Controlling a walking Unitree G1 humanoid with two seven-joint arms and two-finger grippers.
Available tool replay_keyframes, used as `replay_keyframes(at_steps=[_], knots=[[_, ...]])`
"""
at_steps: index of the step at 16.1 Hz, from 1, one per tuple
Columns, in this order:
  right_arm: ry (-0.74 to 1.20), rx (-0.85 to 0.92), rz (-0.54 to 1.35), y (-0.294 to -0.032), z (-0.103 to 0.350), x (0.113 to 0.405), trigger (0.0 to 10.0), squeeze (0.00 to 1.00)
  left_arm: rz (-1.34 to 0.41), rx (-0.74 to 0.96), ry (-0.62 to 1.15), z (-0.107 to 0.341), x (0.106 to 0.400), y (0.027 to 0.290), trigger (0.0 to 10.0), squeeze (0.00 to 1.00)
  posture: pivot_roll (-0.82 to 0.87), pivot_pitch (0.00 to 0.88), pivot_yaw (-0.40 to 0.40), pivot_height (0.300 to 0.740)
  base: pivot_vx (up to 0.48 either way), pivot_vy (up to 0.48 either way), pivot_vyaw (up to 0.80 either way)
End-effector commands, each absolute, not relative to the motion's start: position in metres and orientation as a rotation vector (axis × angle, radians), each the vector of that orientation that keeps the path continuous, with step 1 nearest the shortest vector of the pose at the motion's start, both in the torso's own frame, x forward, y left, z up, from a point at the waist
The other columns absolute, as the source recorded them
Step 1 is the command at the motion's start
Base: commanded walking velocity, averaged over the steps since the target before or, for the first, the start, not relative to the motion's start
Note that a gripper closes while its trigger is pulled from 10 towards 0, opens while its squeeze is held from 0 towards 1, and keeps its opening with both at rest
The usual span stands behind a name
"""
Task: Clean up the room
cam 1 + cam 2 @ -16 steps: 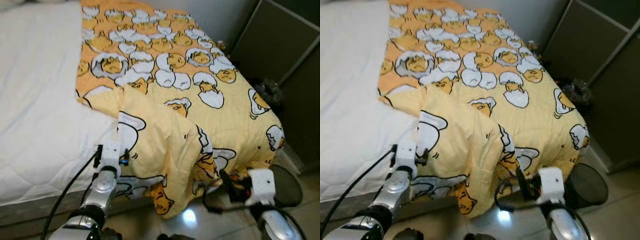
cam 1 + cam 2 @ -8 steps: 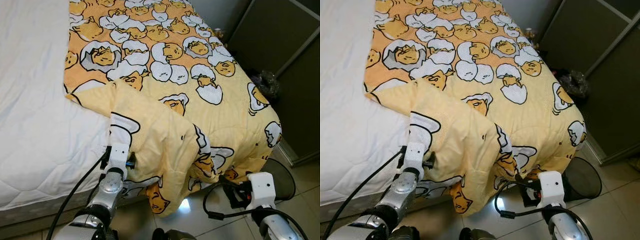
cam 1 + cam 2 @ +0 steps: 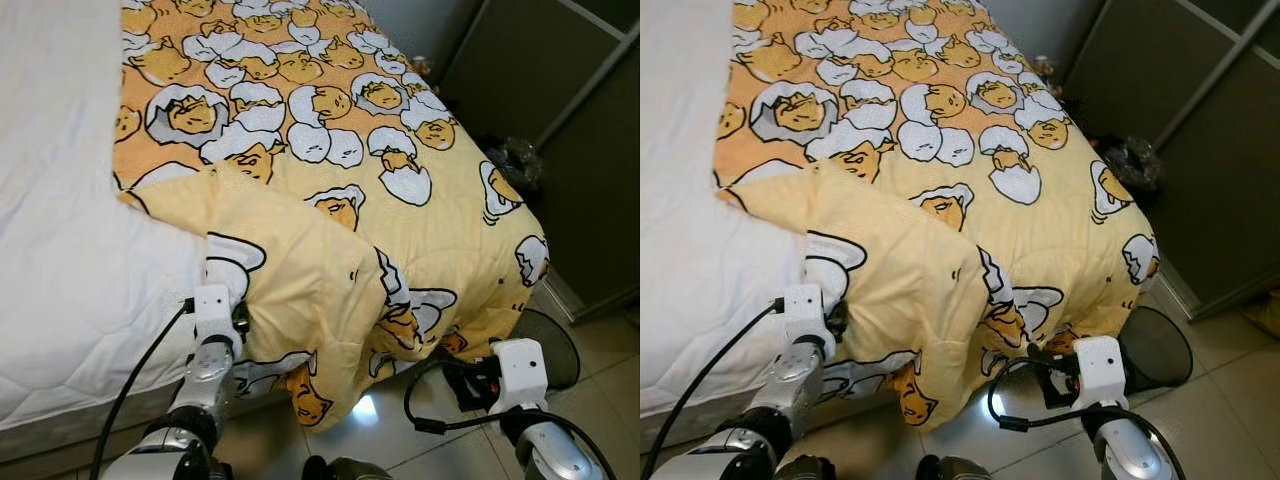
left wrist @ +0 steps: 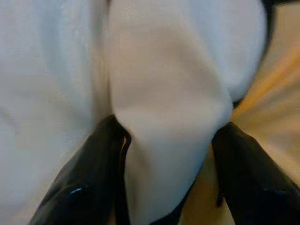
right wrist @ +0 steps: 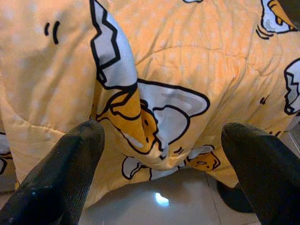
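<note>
Bedding duty: I have the left gripper pinching a white fold of the yellow quilt, which lies rumpled across the bed, its corner spilling over the foot. Right gripper waits wide apart, holding nothing. Soft and bulky, the quilt should drag; its hanging hem looks grabbable. Wardrobe and bin crowd my right.

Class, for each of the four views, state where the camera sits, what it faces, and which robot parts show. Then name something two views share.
Left eye: on the head, looking down at the quilt on the bed; both arms show.
Right eye: beside it, same scene.
Left wrist: along the left gripper, fingers around a white fold of quilt.
Right wrist: along the right gripper, fingers spread before the quilt's hanging edge.
Shared: the quilt, everywhere.
</note>
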State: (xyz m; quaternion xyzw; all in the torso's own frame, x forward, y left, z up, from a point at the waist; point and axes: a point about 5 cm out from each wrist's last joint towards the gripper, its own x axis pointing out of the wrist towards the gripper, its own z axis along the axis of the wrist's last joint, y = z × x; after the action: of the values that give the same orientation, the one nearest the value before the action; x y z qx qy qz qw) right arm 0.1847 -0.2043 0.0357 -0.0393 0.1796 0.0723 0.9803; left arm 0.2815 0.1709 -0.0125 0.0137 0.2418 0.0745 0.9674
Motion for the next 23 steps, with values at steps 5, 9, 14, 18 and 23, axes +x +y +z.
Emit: replay_keyframes(at_steps=[5,9,14,18,23], knots=[[0.336,-0.093,0.119,-0.209,0.037,0.206,10.0,0.0,0.036,0.265,0.615,-0.033,0.263,0.166,0.0,0.0,-0.04,0.032,-0.177,0.74,0.0,0.0,0.0],[0.313,-0.083,0.111,-0.204,0.035,0.221,10.0,0.0,0.018,0.188,0.659,-0.034,0.265,0.163,0.0,0.0,-0.02,0.0,-0.151,0.74,0.0,0.0,0.0],[0.283,-0.081,0.102,-0.201,0.035,0.237,10.0,0.0,-0.072,0.243,0.606,-0.023,0.277,0.154,0.0,0.0,-0.01,0.0,-0.136,0.74,0.0,0.0,0.0],[0.267,-0.074,0.094,-0.198,0.034,0.244,10.0,0.0,-0.147,0.32,0.567,-0.022,0.275,0.165,0.0,0.0,0.01,0.0,-0.119,0.74,0.0,0.0,0.0],[0.224,-0.058,0.09,-0.195,0.04,0.254,10.0,0.0,-0.188,0.237,0.4,-0.006,0.277,0.177,10.0,0.0,0.03,0.0,-0.101,0.74,0.0,0.0,0.0]])
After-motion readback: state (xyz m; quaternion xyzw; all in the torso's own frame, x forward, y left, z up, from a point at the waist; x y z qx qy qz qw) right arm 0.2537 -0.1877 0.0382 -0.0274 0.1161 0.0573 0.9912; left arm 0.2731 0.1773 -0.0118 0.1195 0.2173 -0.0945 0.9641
